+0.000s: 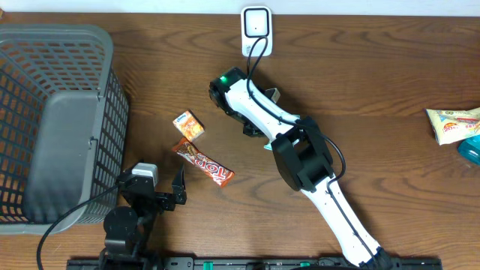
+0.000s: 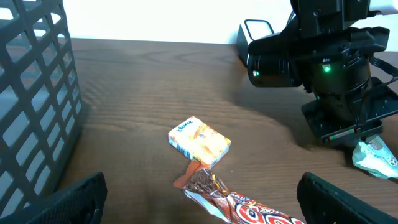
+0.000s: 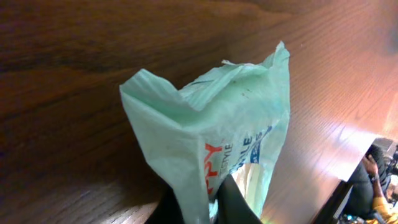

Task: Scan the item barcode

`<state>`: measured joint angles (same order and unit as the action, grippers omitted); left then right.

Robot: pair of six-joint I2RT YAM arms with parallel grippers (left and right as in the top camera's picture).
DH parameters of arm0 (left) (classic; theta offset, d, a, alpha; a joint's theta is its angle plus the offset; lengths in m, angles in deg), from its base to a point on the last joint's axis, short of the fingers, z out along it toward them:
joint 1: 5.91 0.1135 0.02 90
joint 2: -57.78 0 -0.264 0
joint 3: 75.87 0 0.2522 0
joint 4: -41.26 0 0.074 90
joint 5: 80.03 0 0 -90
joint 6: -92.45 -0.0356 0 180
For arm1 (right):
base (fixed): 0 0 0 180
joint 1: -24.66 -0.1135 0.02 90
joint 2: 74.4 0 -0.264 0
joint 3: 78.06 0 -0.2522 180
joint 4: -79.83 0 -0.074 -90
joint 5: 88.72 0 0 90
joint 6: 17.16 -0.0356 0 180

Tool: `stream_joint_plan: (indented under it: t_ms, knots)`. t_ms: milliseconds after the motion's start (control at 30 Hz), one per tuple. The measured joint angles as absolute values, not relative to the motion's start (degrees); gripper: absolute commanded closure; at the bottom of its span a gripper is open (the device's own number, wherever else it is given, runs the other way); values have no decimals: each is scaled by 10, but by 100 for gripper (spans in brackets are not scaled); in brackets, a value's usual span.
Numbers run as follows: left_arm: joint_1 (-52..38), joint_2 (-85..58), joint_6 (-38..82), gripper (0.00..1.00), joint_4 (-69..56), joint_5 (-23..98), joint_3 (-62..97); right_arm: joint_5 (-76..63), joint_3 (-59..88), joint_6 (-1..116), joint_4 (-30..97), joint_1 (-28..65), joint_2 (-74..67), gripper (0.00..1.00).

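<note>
Pale green packet [image 3: 211,124] pinched in right claw [image 3: 208,208]; scanner [image 1: 256,26] well beyond it, scan seemingly still ahead; left claw [image 2: 202,202] spread.

In the right wrist view, the right gripper [image 3: 208,210] is being cut off by the bottom edge, and the print on the pale green packet [image 3: 211,124] is being lost in folds. Overhead, that packet is being almost wholly covered by the right arm [image 1: 300,154]. The plastic basket [image 1: 45,112] and a yellow snack bag [image 1: 452,124] are being cropped by frame edges. The chocolate bar [image 2: 242,210] is being cropped in the left wrist view.
</note>
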<state>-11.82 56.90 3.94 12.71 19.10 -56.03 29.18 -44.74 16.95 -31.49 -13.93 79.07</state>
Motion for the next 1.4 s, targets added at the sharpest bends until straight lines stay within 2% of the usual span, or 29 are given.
stream_joint_plan:
  t_ms: [233,400,500,800,933,1200,1400]
  knots:
    - [-118,569,39,2,127,191,-560,235,-485,266,-309,-132,791,99]
    - [-118,569,39,2,127,191,-560,-18,-549,506,-279,-101,773,99]
    - [-118,569,39,2,127,191,-560,-185,-555,663,-308,-81,758,99]
    - [-118,569,39,2,127,191,-560,-492,-553,915,-314,-36,755,99]
    - [-118,569,39,2,127,191,-560,-589,-552,942,-314,-30,755,99]
    - [-118,569,39,2,127,191,-560,-763,-552,824,-314,-32,755,99]
    - [-118,569,39,2,127,191,-560,-823,-552,818,-314,-32,755,99]
